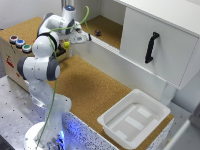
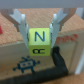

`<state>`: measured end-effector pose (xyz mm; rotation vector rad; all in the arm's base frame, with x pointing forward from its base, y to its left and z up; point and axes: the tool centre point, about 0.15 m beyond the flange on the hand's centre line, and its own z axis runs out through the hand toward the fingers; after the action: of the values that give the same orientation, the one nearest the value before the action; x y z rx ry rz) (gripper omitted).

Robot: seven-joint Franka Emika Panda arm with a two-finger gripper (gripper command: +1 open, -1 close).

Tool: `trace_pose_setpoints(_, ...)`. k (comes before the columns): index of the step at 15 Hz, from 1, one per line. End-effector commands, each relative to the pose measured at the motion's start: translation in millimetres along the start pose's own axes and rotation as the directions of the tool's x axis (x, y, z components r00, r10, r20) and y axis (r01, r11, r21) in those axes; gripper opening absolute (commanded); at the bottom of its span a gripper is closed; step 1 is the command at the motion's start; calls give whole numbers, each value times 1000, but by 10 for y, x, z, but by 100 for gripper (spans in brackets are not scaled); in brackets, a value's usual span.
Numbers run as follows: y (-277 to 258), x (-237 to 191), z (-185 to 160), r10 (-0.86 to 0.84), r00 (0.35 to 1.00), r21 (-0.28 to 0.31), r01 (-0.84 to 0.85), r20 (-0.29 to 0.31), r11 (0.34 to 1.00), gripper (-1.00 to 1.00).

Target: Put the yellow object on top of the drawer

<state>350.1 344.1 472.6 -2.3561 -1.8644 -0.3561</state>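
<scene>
Wrist view | yellow object [image 2: 39, 37] | clamped between tool [image 2: 41, 31] fingers

Exterior cam sits high, off my base side, angled down over my whole arm and the cork table [image 1: 90, 85]. It's far out: my gripper [image 1: 66, 45] is small in it, with the white cabinet [image 1: 155, 45] beyond it and the white tray [image 1: 132, 120] well off toward the exterior view's right. Wrist cam rides just behind my fingers [image 2: 21, 22], looks along them, very close. My gripper [image 2: 40, 39] and the yellow block [image 2: 39, 39] between the fingers fill its middle. Shared between views: the gripper, the yellow block [image 1: 66, 45], cork surface nearby.
</scene>
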Motion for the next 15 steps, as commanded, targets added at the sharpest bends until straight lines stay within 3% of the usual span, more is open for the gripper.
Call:
trace_pose_setpoints(1, -170, 1023, 178, -166, 975, 48, 161, 147, 986, -100)
trace_pose_setpoints(8, -166, 1500, 422, -199, 963, 64, 190, 181, 980, -100)
trace_pose_setpoints(9, -158, 1491, 444, -186, 965, 64, 177, 185, 982, 100)
trace_pose_setpoints(12, -222, 1389, 296, -180, 973, 37, 176, 145, 984, 100)
trace_pose_setpoints(15, -305, 1231, -124, -191, 977, 11, 191, 94, 982, 100)
